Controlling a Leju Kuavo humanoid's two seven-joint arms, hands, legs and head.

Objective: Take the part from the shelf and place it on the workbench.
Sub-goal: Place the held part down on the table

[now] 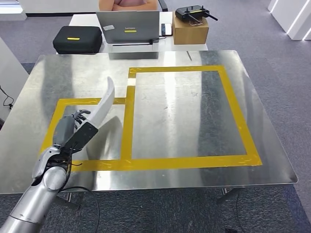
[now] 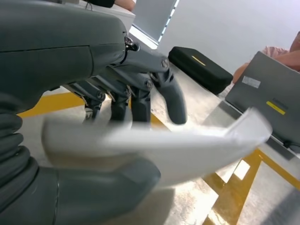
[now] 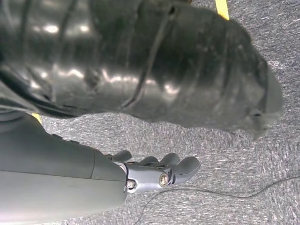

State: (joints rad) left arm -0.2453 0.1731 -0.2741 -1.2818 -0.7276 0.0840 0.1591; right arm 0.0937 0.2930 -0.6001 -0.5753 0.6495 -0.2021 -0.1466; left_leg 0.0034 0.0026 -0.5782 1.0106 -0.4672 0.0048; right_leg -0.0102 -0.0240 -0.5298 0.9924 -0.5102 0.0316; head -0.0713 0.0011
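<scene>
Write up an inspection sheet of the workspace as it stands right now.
Surface: metal workbench, reflective, marked with two yellow tape rectangles.
Job's things: curved white part held by the left hand, above the smaller left rectangle; whether it touches the bench cannot be told.
Clutter: nothing seen on the workbench.
Hands: left hand grips the part, thumb under it; right hand hangs over the carpet, holding nothing, fingers slightly curled.
Cables: black cable on the floor under the bench's near edge.
Surroundings: second table behind with laptop, black case, cardboard box; a person sits behind the laptop.
</scene>
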